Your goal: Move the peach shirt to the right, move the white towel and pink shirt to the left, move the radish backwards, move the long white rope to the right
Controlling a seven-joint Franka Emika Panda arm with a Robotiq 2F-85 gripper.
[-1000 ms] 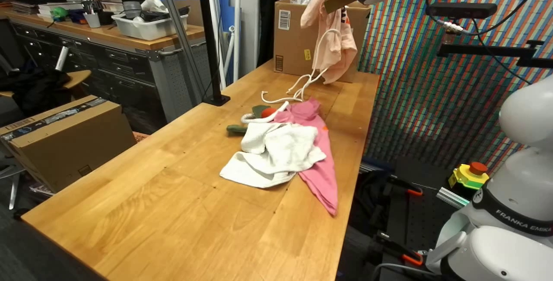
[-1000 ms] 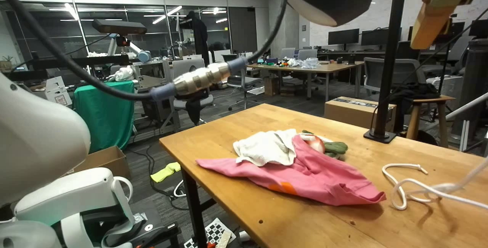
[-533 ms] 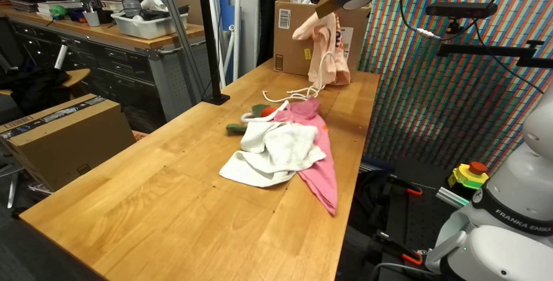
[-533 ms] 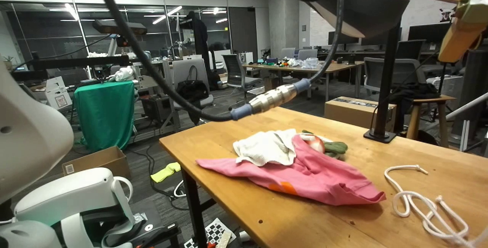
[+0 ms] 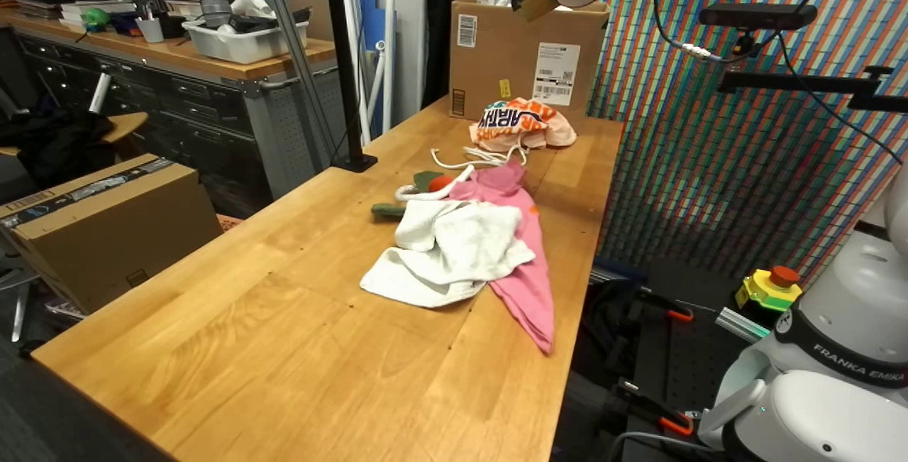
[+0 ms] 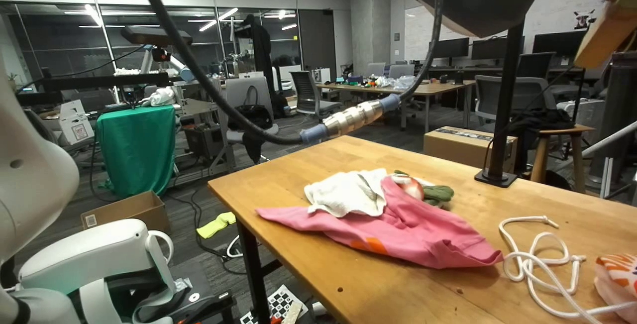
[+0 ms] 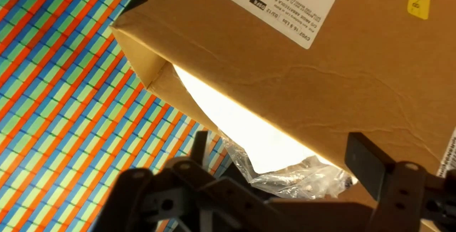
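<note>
The peach shirt point(image 5: 525, 127) lies crumpled at the table's far end; an exterior view shows only its edge point(image 6: 617, 279). The long white rope point(image 6: 542, 264) lies looped between it and the pink shirt point(image 6: 413, 242). On the pink shirt rests the white towel point(image 5: 461, 245). Partly covered at their side is the radish point(image 5: 440, 183), its green leaves point(image 6: 438, 193) showing. A thicker white cord point(image 5: 425, 196) curves by it; whether it joins the looped rope is hidden. Above the peach shirt, my gripper point(image 7: 282, 150) stands wide open, nothing between its fingers.
A large cardboard box point(image 5: 482, 57) stands right behind the peach shirt; clear plastic wrap point(image 7: 302, 178) pokes from its top. A black post point(image 5: 355, 157) rises at the table edge. A green item point(image 5: 388, 212) lies beside the towel. The arm's black cable point(image 6: 219, 95) hangs over the table.
The peach shirt hung from my gripper, then dropped and now lies on the table. The rope's raised end came down with it. The gripper opened and shifted slightly; towel, pink shirt and radish stayed put.
</note>
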